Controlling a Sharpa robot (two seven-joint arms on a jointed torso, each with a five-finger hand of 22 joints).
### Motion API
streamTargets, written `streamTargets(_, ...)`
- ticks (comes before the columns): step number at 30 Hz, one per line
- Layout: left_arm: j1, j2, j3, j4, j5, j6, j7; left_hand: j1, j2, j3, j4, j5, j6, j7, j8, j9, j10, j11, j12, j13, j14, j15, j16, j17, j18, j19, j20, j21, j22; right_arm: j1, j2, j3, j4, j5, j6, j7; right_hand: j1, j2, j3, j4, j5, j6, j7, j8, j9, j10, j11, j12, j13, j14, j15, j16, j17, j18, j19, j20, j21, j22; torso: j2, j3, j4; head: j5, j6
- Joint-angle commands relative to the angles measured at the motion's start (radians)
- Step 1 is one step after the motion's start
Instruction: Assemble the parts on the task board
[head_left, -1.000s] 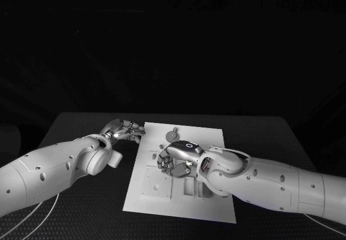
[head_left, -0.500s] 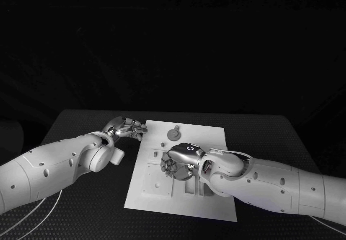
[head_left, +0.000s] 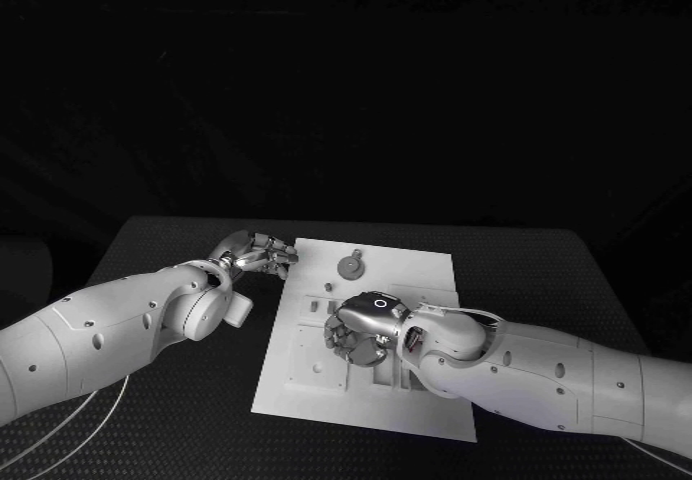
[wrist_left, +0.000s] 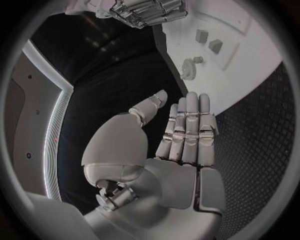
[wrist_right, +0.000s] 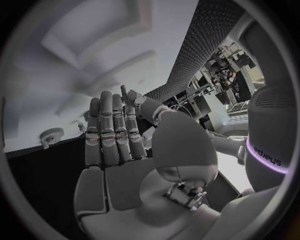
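The right hand (head_left: 364, 325) is seen over the middle of the task board (head_left: 411, 265), palm down, with its fingers curled toward the plate; in the right wrist view the same hand (wrist_right: 119, 150) is shown with its fingers straight, held side by side, and something small seems to be held between them and the thumb, so it is taken as part closed and not empty. Whether its fingertips touch the board cannot be told from the head view. Beyond those fingers a small toothed gear (wrist_right: 50, 135) is seen lying at the board's edge, next to the dark bench. The left hand (head_left: 260, 250) is placed at the board's far left corner, over the bench (head_left: 159, 250) just beside the plate's edge; in the left wrist view this hand (wrist_left: 178, 140) is shown flat, fingers extended together and thumb apart, with nothing held. Past its fingertips the white board (wrist_left: 250, 65) is seen with a gear (wrist_left: 189, 65) near its edge and two small grey blocks (wrist_left: 208, 41) standing in a recessed tray further in. On the board's far part, in the head view, a round grey disc part (head_left: 348, 266) is seen lying flat, well apart from both hands.
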Motion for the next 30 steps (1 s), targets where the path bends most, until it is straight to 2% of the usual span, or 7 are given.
streamTargets(1, 0.002, 0.002, 0.001, 0.002, 0.007, 0.0, 0.011, -0.008, -0.001, -0.006, 0.001, 0.001, -0.01, 0.001, 0.006, -0.001, -0.005, 0.0, -0.003, -0.001, 0.004, 0.001, -0.006, 0.001, -0.001, 0.007, -0.001, -0.004, -0.002, -0.001, 0.002, 0.0, -0.001, -0.033, -0.003, -0.006, 0.004, 0.009, -0.005, 0.001, 0.0, -0.002, 0.006, -0.005, 0.001, 0.007, -0.001, -0.006, 0.002, 0.005, 0.001, -0.005, 0.001, 0.006, 0.008, -0.003, -0.006, 0.002, 0.0, 0.0001, -0.0012, 0.001, -0.001)
streamTargets(30, 0.002, 0.001, 0.001, 0.003, 0.007, 0.006, 0.008, -0.007, -0.001, -0.006, 0.001, 0.002, -0.011, 0.001, 0.007, -0.002, -0.007, 0.0, -0.003, -0.001, 0.005, 0.001, -0.009, 0.004, -0.001, 0.008, -0.001, -0.006, -0.002, -0.003, 0.004, -0.001, -0.016, -0.076, -0.002, -0.029, 0.006, 0.008, -0.005, 0.001, 0.0, -0.001, 0.005, -0.005, 0.003, 0.009, -0.002, -0.008, 0.006, 0.008, 0.001, -0.008, 0.006, 0.006, 0.01, -0.004, -0.007, 0.003, 0.0, -0.0003, -0.0006, -0.001, -0.001)
